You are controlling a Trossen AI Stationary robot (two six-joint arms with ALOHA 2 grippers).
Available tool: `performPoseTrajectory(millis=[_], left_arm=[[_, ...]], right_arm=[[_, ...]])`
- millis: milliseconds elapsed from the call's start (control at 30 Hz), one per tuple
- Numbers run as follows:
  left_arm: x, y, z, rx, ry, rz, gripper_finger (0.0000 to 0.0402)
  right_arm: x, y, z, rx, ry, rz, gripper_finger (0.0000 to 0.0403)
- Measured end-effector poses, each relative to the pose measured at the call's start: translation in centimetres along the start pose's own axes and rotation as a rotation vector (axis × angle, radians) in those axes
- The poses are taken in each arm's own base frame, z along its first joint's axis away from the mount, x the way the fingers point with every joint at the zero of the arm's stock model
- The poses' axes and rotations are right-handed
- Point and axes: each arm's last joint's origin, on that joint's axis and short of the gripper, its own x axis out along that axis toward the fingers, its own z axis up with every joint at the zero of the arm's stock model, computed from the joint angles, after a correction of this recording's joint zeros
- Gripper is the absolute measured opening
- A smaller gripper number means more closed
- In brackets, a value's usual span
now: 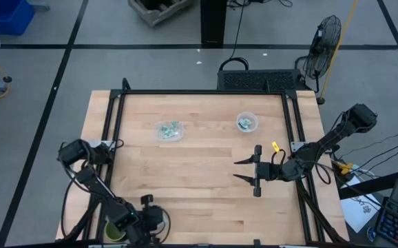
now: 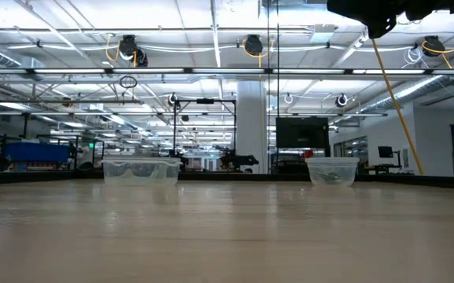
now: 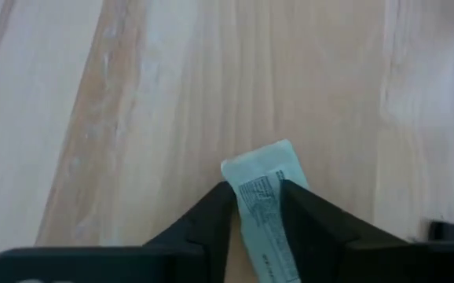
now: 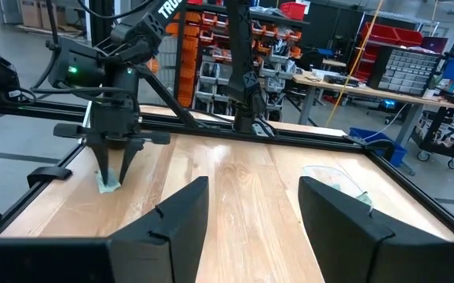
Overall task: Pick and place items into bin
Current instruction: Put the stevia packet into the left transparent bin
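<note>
My left gripper (image 1: 149, 215) is at the table's near left part, pointing down, closing around a pale green-and-white packet (image 3: 260, 179). The right wrist view shows this gripper (image 4: 115, 167) with the packet (image 4: 109, 185) at its fingertips. My right gripper (image 1: 244, 170) hovers open over the table's right half, pointing toward the left edge and holding nothing (image 4: 254, 206). Two clear tubs stand toward the far edge, one (image 1: 169, 130) left of centre and one (image 1: 247, 122) further right. Each holds several packets. My left gripper has its two fingers (image 3: 211, 208) apart around the packet, not yet pinching it, coming from above and pointing down. The packet's free end (image 3: 265, 159) sticks out past the fingertips. Whether that end touches the table, I cannot tell.
A dark green round bowl (image 1: 113, 231) sits at the near left corner beside my left arm. A black frame rail (image 1: 206, 92) runs along the table's far edge and sides. Bare wood (image 1: 199, 186) lies between the two grippers. The tubs also show in the low view (image 2: 140, 170) (image 2: 333, 170).
</note>
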Motion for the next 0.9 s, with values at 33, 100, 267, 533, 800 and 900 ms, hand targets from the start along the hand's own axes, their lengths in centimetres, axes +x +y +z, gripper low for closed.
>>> performPoseTrajectory(millis=[33,100,267,533,800,900], left_arm=[[0.0,0.1,0.2,0.011,-0.007,0.004,0.0108],[-0.2,0.4,0.7,0.041,-0.036,0.015,0.0090],[-0.5,1.7,2.3,0.090,-0.075,0.074,0.0048],[-0.4,4.7,5.1,0.133,-0.066,0.198,0.0010],[-2.4,9.4,9.5,0.135,-0.132,0.345,0.0009],[-4.3,11.6,11.0,0.096,-0.187,0.427,0.0006]], right_arm=[[0.0,0.0,0.0,0.000,0.000,0.000,0.0189],[0.0,0.0,0.0,-0.003,0.004,0.000,0.0189],[0.0,0.0,-0.1,-0.005,0.006,0.000,0.0189],[0.0,0.0,-0.1,-0.008,0.009,0.001,0.0189],[0.0,0.0,-0.1,-0.008,0.011,0.000,0.0189],[0.0,0.0,-0.1,-0.008,0.011,0.001,0.0189]])
